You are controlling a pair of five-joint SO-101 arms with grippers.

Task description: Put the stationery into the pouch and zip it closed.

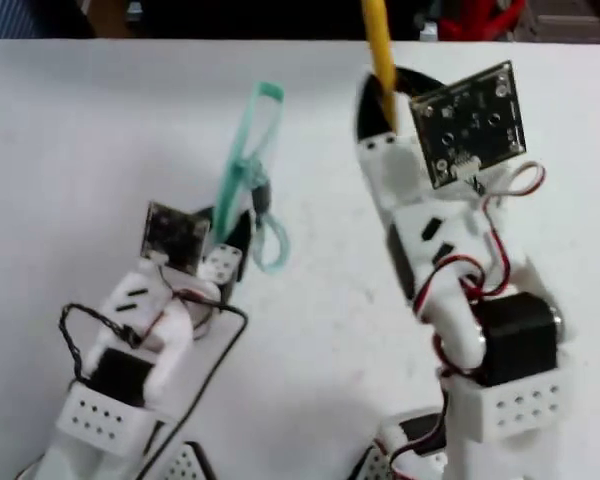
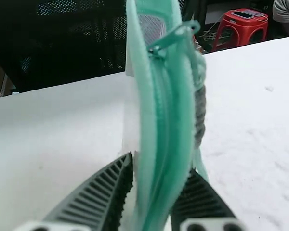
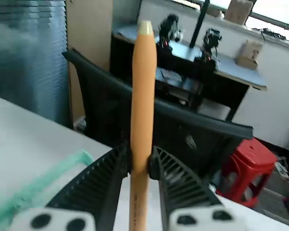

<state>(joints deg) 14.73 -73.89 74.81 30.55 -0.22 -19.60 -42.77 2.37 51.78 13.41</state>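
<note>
The left gripper (image 2: 156, 175) clamps the teal pouch (image 2: 159, 110), stood on edge over the tabletop (image 1: 80, 120). To its right, the right gripper (image 3: 140, 161) pinches an orange pen (image 3: 143, 82) aloft. Loading is the step in hand, and next the pen likely has to line up with the pouch's narrow-looking zip mouth.

Grips green pouch (image 1: 242, 165) in left gripper (image 1: 230, 225), clamps yellow pen (image 1: 379, 40) in right gripper (image 1: 378, 110), over white table (image 1: 100, 120).

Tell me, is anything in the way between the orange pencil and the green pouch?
Nothing I can see. The right tool grips the orange pencil, the left tool holds the green pouch on edge, and just bare white table lies between them. I cannot tell whether the zip is open.
</note>
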